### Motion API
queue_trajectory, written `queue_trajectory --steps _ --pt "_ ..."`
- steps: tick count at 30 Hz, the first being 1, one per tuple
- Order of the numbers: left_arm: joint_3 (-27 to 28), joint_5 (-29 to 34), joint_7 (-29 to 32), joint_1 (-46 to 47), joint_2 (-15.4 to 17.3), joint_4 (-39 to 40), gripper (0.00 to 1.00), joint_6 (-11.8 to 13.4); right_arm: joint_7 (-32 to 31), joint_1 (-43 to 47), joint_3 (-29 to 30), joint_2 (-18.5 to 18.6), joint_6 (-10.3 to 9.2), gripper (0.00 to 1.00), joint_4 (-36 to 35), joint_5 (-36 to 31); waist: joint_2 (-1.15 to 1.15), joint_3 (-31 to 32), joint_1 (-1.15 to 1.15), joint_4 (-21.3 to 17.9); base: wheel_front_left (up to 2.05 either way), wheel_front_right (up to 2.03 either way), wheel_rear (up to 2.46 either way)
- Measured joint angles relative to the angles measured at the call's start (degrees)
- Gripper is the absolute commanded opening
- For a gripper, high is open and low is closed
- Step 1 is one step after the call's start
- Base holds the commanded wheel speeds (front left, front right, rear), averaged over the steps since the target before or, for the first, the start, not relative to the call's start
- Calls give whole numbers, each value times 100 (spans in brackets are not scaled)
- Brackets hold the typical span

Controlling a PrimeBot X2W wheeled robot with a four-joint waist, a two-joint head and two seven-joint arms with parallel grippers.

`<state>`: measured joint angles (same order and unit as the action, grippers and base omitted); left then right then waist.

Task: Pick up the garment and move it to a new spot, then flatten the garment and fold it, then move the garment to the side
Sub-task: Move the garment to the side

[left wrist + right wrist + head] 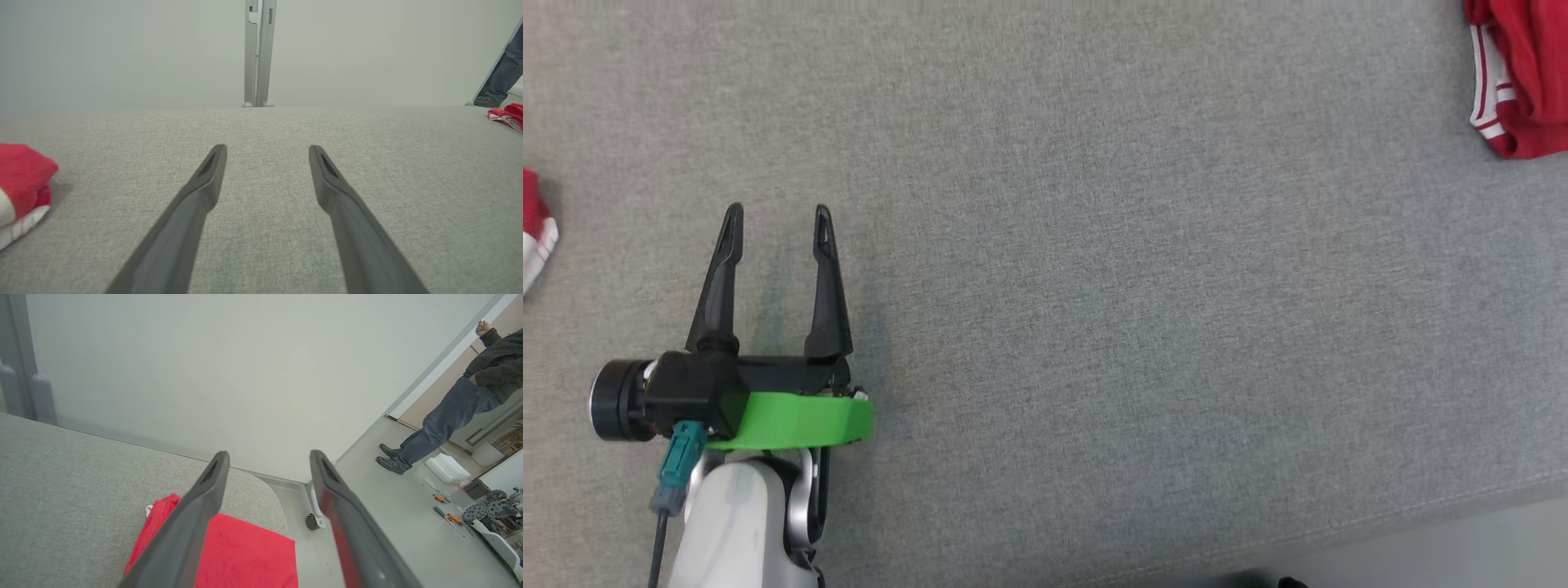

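The right gripper point(269, 455) hangs with its two fingers spread wide and nothing between them. The red garment point(245, 551) lies directly beneath and just ahead of its fingertips, resting on the rounded corner of the grey cloth-covered surface point(61, 477). It looks folded into a flat, squarish packet, with a scrap of white trim showing at the edge to the gripper's left.

The garment appears to be thin, light knit fabric, so it is probably soft and limp. It would likely sag and come unfolded if lifted by a single layer. The safer hold is probably a pinch through all the layers at a folded edge, or one gripper at each of two corners. It is not fragile, and cloth lying on cloth is unlikely to slip.

The left gripper point(779, 211) is also released, with its fingers apart over bare surface. A second red bundle with white stripes point(20, 179) lies off to its left, well apart from it.

Neither garment is inside a basket or box; both rest straight on the surface. A person point(445, 416) stands on the floor, far ahead and to the right of the right gripper.
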<state>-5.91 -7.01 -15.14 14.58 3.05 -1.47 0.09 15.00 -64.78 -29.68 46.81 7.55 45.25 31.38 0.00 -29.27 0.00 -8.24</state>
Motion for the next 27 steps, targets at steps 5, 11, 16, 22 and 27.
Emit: queue_trajectory --steps 5,11,16,22,27 --pt "186 -102 1 -324 -7 -75 100 13 3 906 683 -482 -1 100 -795 -352 0 460 0 67 0 0 0" --pt "410 -231 1 -709 -10 -182 100 -14 3 2099 1284 -1143 -1 100 -1621 -702 0 1012 0 154 0 0 0" --pt "526 -271 1 -925 -14 -267 100 -60 4 3130 1745 -1690 -1 100 -2232 -823 0 1437 0 247 0 0 0" --pt "545 -363 1 -1076 -18 -397 100 -68 4 4273 2176 -2274 -1 100 -2757 -870 0 1828 0 391 0 0 0" --pt "556 -407 1 -1177 -19 -485 100 -87 3 5086 2373 -2655 -1 100 -3098 -909 0 2062 0 517 0 0 0"
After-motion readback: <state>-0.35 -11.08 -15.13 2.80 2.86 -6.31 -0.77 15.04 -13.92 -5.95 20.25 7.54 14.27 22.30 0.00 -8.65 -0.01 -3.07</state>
